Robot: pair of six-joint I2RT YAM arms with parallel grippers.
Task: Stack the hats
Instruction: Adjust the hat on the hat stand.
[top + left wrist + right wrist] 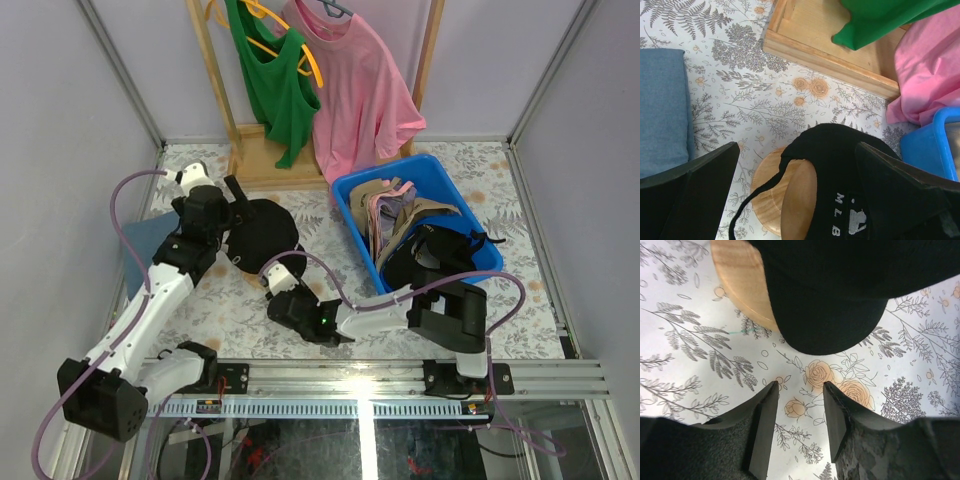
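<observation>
A black cap [262, 232] with white MLB lettering sits on a round wooden stand [769, 192]; it also shows in the left wrist view [840, 165] and the right wrist view [840, 290]. My left gripper [236, 218] is open, its fingers wide apart on either side of the cap's back [797, 150], gripping nothing. My right gripper [275, 284] is open and empty [800, 387], low over the table just in front of the cap's brim. Tan [388, 194], pinkish [378, 215] and another black cap [440, 250] lie in the blue bin [352, 190].
A blue fabric piece [145, 245] lies left of the stand, also in the left wrist view [662, 110]. A wooden rack base [830, 55] stands behind, with a green tank top [275, 80] and a pink T-shirt [355, 90] hanging. Walls enclose the table.
</observation>
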